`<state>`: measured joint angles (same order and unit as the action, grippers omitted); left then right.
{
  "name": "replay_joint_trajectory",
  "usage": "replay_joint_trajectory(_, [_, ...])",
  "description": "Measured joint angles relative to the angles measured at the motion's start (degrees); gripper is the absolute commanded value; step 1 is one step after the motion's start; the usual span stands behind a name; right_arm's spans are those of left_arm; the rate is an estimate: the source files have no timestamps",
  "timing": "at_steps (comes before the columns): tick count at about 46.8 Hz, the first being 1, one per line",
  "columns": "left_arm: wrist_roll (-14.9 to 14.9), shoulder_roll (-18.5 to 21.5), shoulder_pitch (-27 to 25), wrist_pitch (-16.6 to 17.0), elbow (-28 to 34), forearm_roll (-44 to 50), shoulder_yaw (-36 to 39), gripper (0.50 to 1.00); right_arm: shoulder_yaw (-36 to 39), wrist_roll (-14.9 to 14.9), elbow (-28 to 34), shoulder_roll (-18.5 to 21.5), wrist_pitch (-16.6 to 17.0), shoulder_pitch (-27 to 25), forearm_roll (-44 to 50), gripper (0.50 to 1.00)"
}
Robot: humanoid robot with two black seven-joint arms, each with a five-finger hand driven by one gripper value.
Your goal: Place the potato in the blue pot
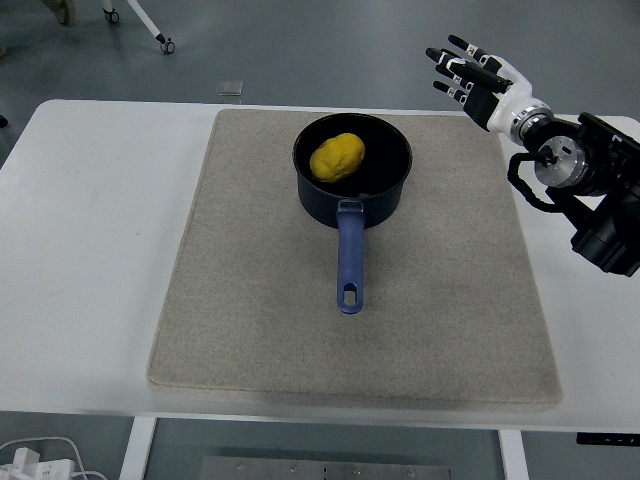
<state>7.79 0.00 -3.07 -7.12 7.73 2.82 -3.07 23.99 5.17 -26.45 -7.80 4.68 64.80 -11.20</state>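
- Near the bench's far edge, the potato [337, 157] lies inside the blue pot [352, 170] on the mat [250, 300].
- Right robot hand [478, 75], fingers spread and empty, hangs off the far right corner; best to retreat clear of the pot.

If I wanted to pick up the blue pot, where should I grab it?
Probably by the handle. It sticks straight out from the pot toward the near edge of the table, long and narrow, lying bare over the mat. Come down from above and wrap your fingers around its middle. The potato sits inside, so lift level.
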Motion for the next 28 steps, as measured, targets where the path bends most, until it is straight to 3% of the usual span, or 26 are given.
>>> replay_joint_trajectory(28, [0.01, 0.00, -0.01, 0.09, 0.01, -0.02, 0.01, 0.999, 1.53, 2.69, 0.10, 0.41, -0.27, -2.62, 0.38, 0.921])
